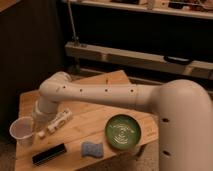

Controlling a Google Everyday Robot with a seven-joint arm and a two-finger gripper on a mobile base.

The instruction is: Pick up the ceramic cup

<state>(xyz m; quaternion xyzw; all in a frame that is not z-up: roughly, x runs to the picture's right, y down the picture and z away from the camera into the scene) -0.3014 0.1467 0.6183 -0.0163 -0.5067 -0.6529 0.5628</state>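
The ceramic cup [22, 131] is a small pale, slightly see-through tumbler at the table's left front edge. My gripper [36, 121] hangs from the white arm's wrist [47, 100] just right of the cup. It holds the cup at its side, upright and slightly above the wooden table [95, 112]. The wrist hides most of the fingers.
A white bottle-like object [59, 121] lies right of the gripper, with a small white bit [41, 135] beside it. A black bar [49, 154], a blue sponge [92, 149] and a round green patterned dish [123, 132] sit along the front. Shelving stands behind the table.
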